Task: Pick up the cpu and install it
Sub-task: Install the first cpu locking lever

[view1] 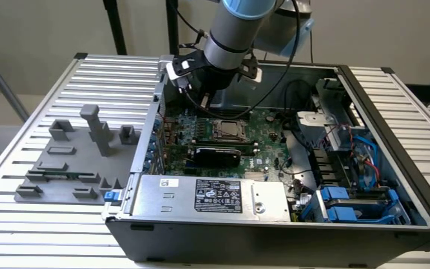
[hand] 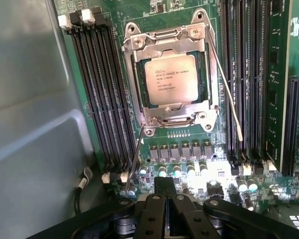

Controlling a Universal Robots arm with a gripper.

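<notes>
1. Wrist view: the gripper (hand: 165,185) has its two dark fingers pressed together with nothing between them. It hangs above the motherboard (hand: 189,137), over a row of small capacitors (hand: 189,169).
2. The cpu (hand: 171,78) lies flat in the socket frame (hand: 139,50), apart from the gripper. Its silvery top faces up, printed text legible, and the metal frame borders it on all four sides.
3. Two thin wire levers leave the frame: one (hand: 226,84) slants away from a far corner, the other (hand: 134,159) runs from a near corner towards the gripper. Cannot tell whether either is latched.
4. Dark memory slots (hand: 97,89) run alongside the socket on one side, and more slots (hand: 244,74) on the other. Beyond the first bank is the grey case wall (hand: 25,99).
5. Exterior view: the arm (view1: 234,33) reaches down into the open computer case (view1: 394,140), at the back towards the exterior view's left. The cpu shows as a pale square mid-board, just beside the arm's lower end.
6. A power supply (view1: 208,196) with a label fills the case's near edge. Blue drive bays (view1: 349,204) sit at the exterior view's right.
7. Grey fixture blocks (view1: 96,134) stand on the slatted table (view1: 20,213), outside the case at the exterior view's left.
</notes>
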